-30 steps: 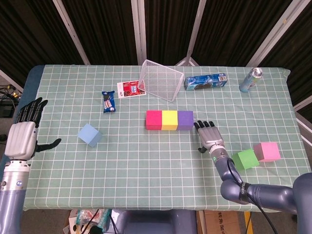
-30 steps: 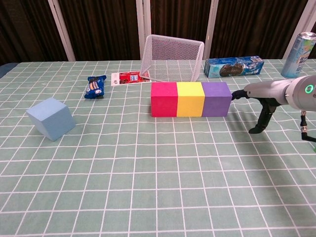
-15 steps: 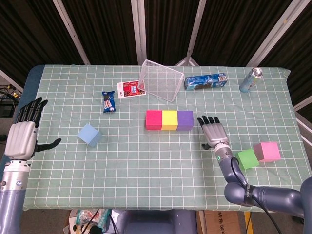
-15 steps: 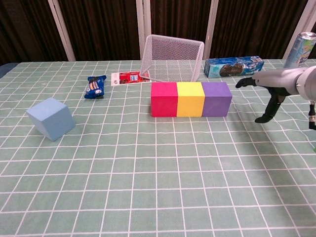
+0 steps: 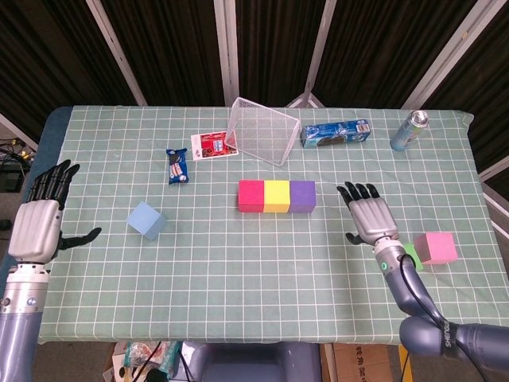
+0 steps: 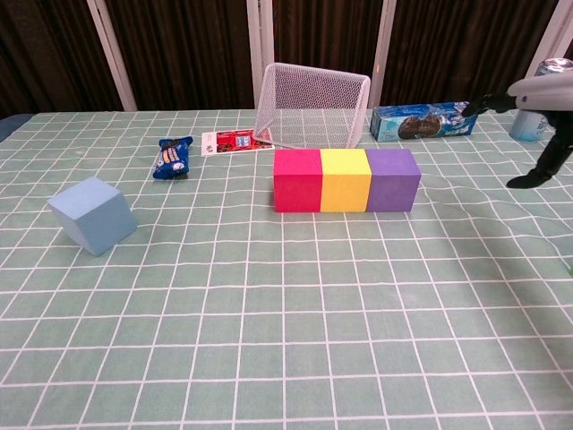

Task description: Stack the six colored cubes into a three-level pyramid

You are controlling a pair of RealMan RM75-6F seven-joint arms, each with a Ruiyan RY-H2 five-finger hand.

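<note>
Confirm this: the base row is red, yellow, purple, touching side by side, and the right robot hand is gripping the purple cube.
One thing is wrong. The right robot hand is not gripping the purple cube; it hovers open, clear of it, toward the green cube, as the head view shows. The rest holds: red cube, yellow cube and purple sit touching in a row.

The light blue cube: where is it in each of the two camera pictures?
Head view: the light blue cube sits on the left part of the table, well left of the cube row.
Chest view: it lies at the left edge, tilted.
Shared landmark: the blue snack packet, beyond the cube in both.
</note>
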